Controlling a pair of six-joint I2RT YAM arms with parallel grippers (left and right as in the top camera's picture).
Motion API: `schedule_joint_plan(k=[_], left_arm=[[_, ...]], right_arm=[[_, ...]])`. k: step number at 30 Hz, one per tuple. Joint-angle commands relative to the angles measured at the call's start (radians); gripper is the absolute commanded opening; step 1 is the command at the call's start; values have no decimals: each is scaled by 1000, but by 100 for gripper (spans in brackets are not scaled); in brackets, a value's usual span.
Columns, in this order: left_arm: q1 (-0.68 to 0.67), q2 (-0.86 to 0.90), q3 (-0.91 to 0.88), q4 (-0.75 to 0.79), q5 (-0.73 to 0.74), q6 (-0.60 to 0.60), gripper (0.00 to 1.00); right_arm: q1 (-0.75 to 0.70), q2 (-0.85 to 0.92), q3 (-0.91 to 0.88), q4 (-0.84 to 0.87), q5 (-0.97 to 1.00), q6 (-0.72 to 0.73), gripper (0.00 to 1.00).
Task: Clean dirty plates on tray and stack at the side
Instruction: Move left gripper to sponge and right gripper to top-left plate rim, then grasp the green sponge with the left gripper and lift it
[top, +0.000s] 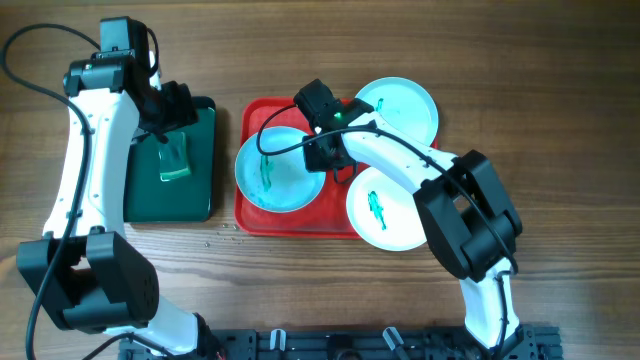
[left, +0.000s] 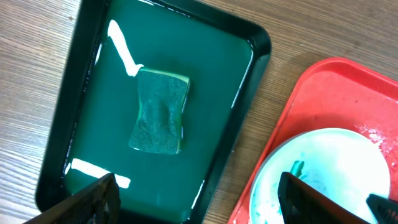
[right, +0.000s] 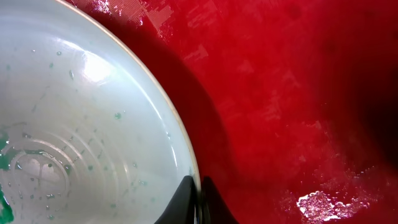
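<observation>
Nearest the robot, a near plate (top: 395, 225) with a teal smear (top: 375, 207) overhung the front-right rim of the red tray (top: 262, 113). Beyond it, the right gripper (right: 196, 186) was pinched closed on the rim of the smeared left plate (top: 285, 185), which lay in the tray. The left gripper (left: 198, 186) hung spread wide and empty over a sponge (left: 160, 111) in the dark green tray (left: 211, 74). Farthest, a third plate (top: 405, 105) lay over the red tray's back-right corner.

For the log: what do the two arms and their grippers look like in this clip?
The left arm and right arm both have rounded white links joined by bulky black joint housings, with thin black cables looping alongside. A small green light glows near the right wrist. The left gripper and right gripper have black fingers.
</observation>
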Motion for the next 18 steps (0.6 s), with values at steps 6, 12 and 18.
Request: schedule_joint_plan(k=[6,12,18], left_arm=[[7,40,-8,63,-77,103,67],[15,216,-8,78,-80,99,48],[22,322,-8,64,-80,87,47]], right_arm=[[0,39,-18,13,36,10,4],[0,39,-34,40,35,11,4],[0,39,-34,46,35,11,4]])
